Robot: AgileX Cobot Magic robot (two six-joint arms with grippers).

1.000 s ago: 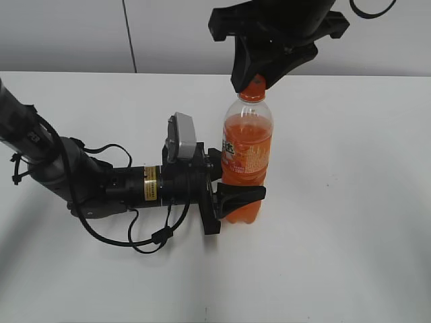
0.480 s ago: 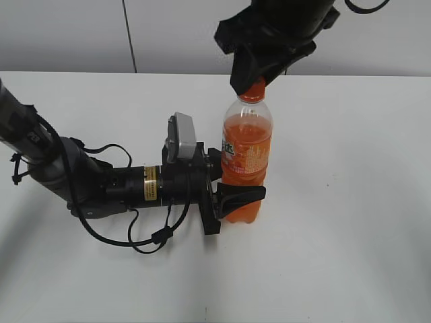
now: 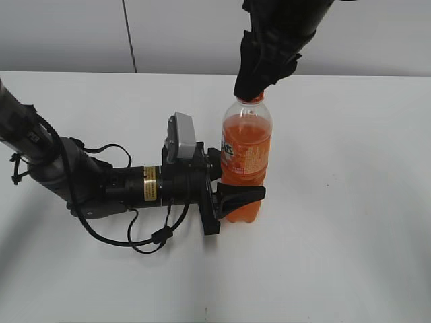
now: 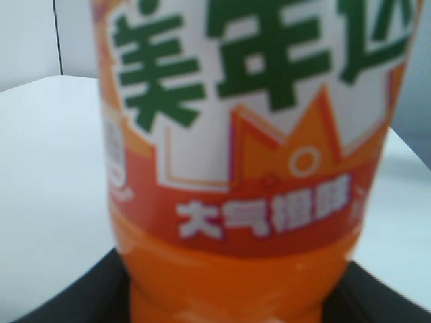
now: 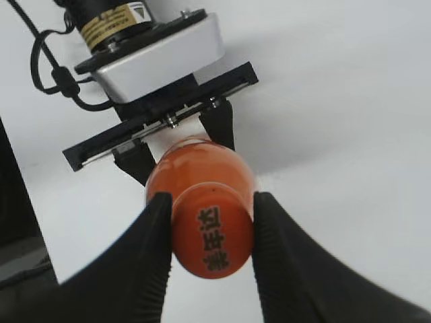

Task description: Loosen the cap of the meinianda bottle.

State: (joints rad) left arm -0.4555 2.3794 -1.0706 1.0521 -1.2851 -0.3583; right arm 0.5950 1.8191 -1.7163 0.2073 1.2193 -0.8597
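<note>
The meinianda bottle [image 3: 246, 158] stands upright on the white table, full of orange drink. My left gripper [image 3: 232, 198] is shut on its lower body from the left; in the left wrist view the label [image 4: 249, 101] fills the frame and the black fingers flank the base. My right gripper [image 3: 254, 87] comes down from above and is shut on the orange cap [image 5: 212, 232], one black finger pressed on each side. The cap's top carries dark characters. In the exterior view the cap is mostly hidden by the right fingers.
The left arm [image 3: 87, 185] lies along the table [image 3: 350, 222] at the left with a looping black cable [image 3: 151, 239]. Its wrist camera block [image 5: 158, 50] shows in the right wrist view. A grey wall runs behind the table.
My right gripper has turned about the cap over the last second, its body swinging round above the bottle. The bottle and the left gripper have stayed put.
</note>
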